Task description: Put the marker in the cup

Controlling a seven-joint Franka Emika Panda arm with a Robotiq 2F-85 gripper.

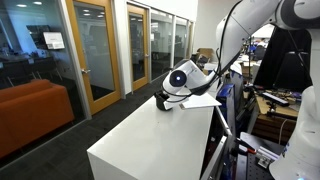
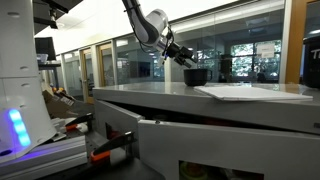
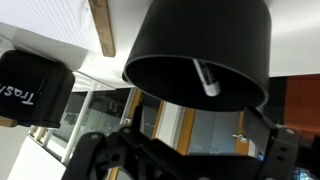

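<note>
— Where's the gripper (image 3: 188, 152) just now?

— Close in front of the cup (image 3: 200, 40), facing its mouth. In the wrist view the fingers (image 3: 95, 152) are spread wide, one to each side of the cup, with nothing between them.

— And the marker (image 3: 207, 78)?

— Inside the cup, I'd say. There's a thin stick leaning on the inner wall with one end toward the rim. It catches the light and the picture is soft, so I can't tell whether its other end sits on the bottom.

— So the drop looks done?

— To my eye, yes. What remains is getting clear cleanly. I'd draw the hand straight away from the cup with the fingers held wide, so neither brushes the rim. A squat cup like that would likely slide or tip at a nudge, and the marker could spill out.

— Anything around the cup to mind?

— A black box (image 3: 35, 92) some way from the cup. A sheet of paper (image 2: 250, 92) lies near the cup on the table (image 1: 150, 130). Well behind the cup is the glass wall (image 2: 240, 45).
</note>
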